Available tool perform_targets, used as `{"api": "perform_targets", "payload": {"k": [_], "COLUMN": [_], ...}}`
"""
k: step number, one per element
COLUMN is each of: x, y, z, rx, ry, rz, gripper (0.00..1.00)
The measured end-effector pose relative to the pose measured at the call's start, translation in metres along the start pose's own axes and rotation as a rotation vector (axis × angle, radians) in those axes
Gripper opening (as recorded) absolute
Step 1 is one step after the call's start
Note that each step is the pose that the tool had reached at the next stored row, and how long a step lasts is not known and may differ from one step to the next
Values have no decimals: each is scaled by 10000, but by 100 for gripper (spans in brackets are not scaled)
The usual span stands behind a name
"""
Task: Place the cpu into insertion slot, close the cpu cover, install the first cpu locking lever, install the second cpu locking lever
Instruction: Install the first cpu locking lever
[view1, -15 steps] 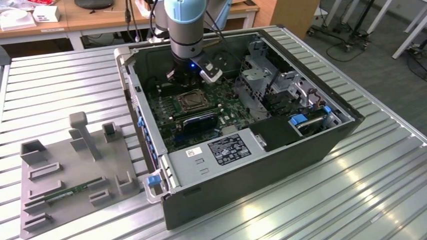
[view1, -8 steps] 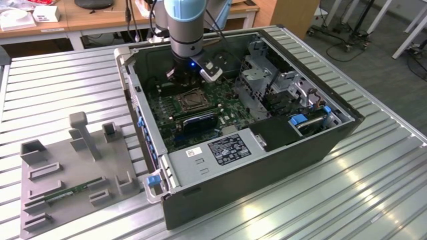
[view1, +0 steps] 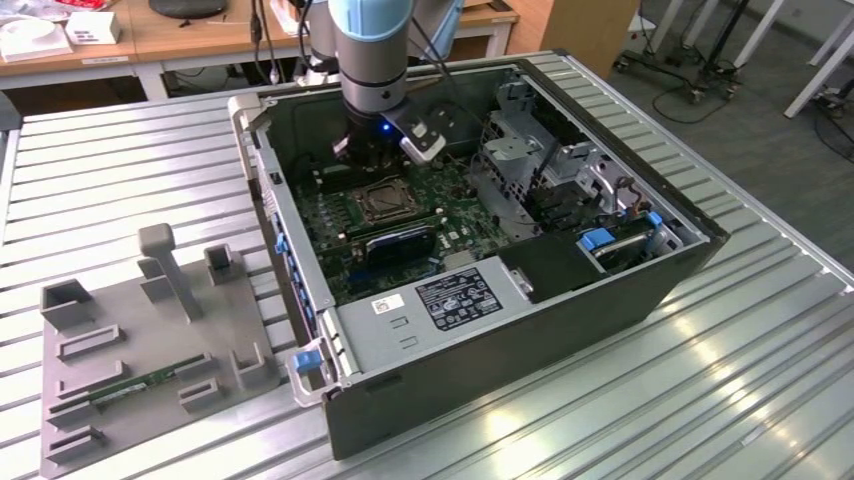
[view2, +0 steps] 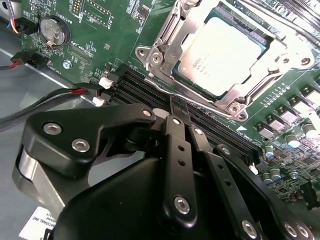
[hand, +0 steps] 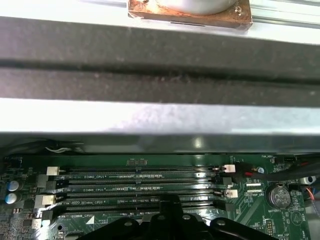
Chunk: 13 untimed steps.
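Note:
The cpu (view2: 225, 55), square with a silvery top, lies flat in the insertion slot (view1: 380, 203) on the green motherboard. The cpu cover (view2: 167, 37), a silvery frame, is folded down around the cpu's edges. A thin metal lever (view2: 162, 86) lies flat along the socket edge beside the memory slots. My gripper (view2: 177, 107) is shut with nothing in it. Its black tip hovers over the memory slots, a short way from that socket edge. The same tip (hand: 172, 201) appears in the first wrist view above the long black slots.
Several long black memory slots (hand: 140, 182) run beside the socket. A coin battery (view2: 52, 31) and red-black cables (view2: 75, 91) lie nearby. The case wall (hand: 150, 120) rises close behind. A metal drive cage (view1: 534, 150) fills the case's far side. A grey fixture tray (view1: 134, 350) sits outside.

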<state>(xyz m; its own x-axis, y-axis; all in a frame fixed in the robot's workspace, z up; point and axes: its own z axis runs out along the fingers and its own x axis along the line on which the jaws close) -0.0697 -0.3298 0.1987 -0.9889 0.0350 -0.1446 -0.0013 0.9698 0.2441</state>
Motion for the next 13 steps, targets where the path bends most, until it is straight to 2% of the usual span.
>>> {"api": "perform_targets", "payload": {"k": [9,13], "x": [4,46], "y": [2,2], "z": [-9,-16], "rx": [-3,-6], "ry": [-4,-62], "rz": [-2,-16], "gripper": [11,11]}}
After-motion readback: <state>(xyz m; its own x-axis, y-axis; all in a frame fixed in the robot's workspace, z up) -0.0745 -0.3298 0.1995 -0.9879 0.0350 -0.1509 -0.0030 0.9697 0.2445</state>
